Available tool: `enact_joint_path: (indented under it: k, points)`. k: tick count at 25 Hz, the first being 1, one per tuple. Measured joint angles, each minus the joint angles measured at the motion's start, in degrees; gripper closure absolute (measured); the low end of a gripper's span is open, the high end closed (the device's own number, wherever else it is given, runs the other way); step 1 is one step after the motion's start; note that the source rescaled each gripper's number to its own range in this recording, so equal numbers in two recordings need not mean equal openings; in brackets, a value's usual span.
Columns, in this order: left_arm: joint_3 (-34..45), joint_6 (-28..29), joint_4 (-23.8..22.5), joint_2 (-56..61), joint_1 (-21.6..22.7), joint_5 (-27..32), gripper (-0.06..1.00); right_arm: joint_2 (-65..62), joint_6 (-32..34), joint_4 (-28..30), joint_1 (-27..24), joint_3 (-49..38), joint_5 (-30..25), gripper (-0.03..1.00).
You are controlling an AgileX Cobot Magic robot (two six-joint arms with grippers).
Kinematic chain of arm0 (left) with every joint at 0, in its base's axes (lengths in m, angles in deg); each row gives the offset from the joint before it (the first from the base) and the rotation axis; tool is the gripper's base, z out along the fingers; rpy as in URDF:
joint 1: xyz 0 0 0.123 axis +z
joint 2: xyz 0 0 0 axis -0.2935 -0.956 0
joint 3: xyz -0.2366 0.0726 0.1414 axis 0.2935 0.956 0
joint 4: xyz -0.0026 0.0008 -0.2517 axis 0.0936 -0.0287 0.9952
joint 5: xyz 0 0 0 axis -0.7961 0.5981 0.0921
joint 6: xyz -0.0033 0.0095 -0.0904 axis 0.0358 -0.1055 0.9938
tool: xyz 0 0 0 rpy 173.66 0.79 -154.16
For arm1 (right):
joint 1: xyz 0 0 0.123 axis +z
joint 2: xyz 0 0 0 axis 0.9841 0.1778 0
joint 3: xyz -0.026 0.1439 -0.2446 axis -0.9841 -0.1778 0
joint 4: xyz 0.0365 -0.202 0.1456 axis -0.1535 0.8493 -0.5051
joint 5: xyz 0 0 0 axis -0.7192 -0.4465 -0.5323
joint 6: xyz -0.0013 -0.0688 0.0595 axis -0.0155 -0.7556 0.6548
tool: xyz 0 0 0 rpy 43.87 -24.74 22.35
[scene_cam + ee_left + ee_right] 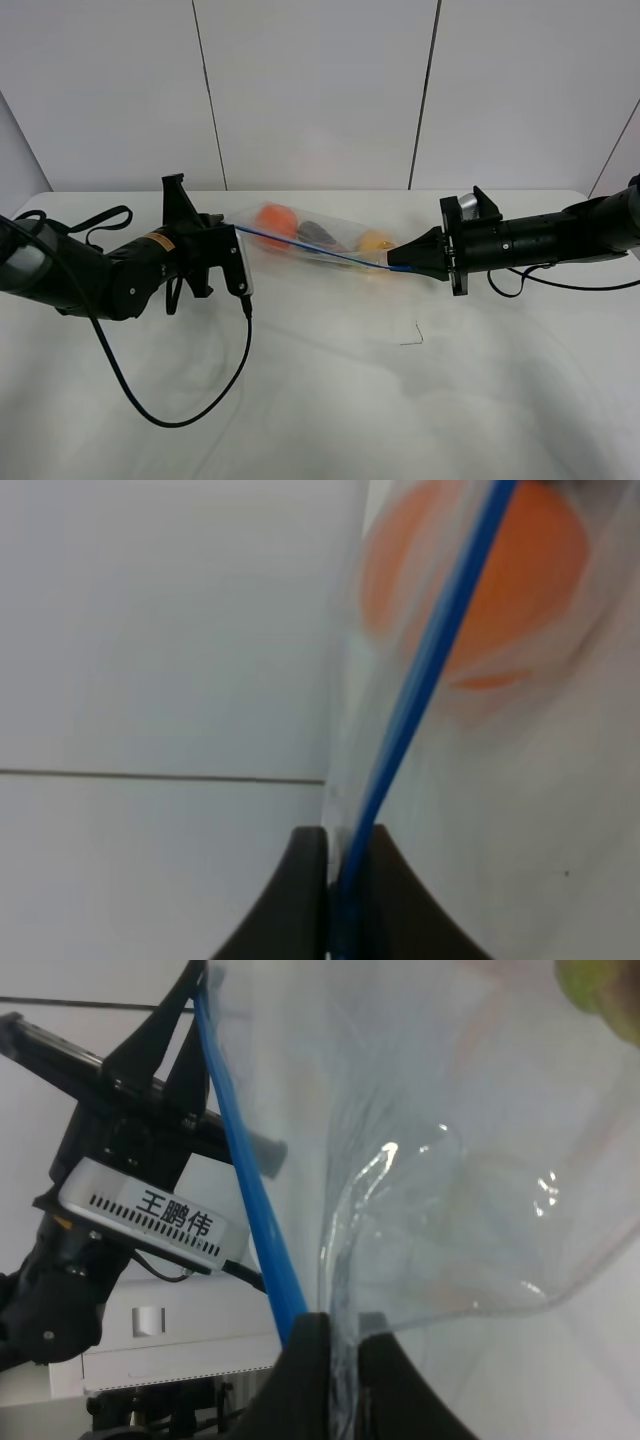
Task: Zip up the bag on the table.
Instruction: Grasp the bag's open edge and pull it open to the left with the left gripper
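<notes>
The clear bag (320,243) hangs stretched between my two arms over the white table (330,400). Its blue zipper strip (315,250) runs taut from one gripper to the other. An orange (276,220), a dark eggplant (318,232) and a yellowish pear (376,241) show through the plastic. My left gripper (238,232) is shut on the strip's left end, and its fingertips (300,900) pinch the blue strip (420,680) with the orange (520,580) behind. My right gripper (402,266) is shut on the right end, its fingertips (310,1370) clamping the plastic (450,1180) and strip (245,1180).
A black cable (190,400) loops from the left arm across the front of the table. Another cable (570,285) trails beside the right arm. A small dark mark (413,338) lies on the tabletop. Grey wall panels (320,90) stand behind.
</notes>
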Motion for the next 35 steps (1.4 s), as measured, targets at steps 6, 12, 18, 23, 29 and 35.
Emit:
enact_joint_path:
  k: [6, 12, 18, 23, 29, 35]
  points:
    - [0.00, 0.00, -0.18, 0.00, 1.42, 0.04, 0.94, 0.00, 0.00, 0.00, 0.00, 0.00, -0.11, 0.97]
    - [0.00, 0.00, -0.13, 0.00, 1.94, 0.04, 0.94, 0.00, 0.00, 0.00, 0.00, 0.00, -0.17, 0.97]
    - [0.00, 0.00, 0.23, 0.00, 2.04, 0.06, 0.94, 0.00, 0.00, 0.11, 0.00, 0.00, -0.17, 0.97]
    - [0.00, 0.00, 0.60, 0.00, 2.17, 1.24, 0.94, 0.00, 0.00, 0.41, 0.00, 0.00, -0.17, 0.97]
    - [0.00, 0.00, 1.37, 0.00, 2.25, 1.61, 0.78, 0.00, 0.00, 0.91, 0.00, 0.00, -0.17, 0.97]
    - [0.00, 0.00, 3.23, 0.00, 2.72, 1.61, 0.09, 0.00, 0.00, 1.30, 0.00, 0.00, -0.17, 0.97]
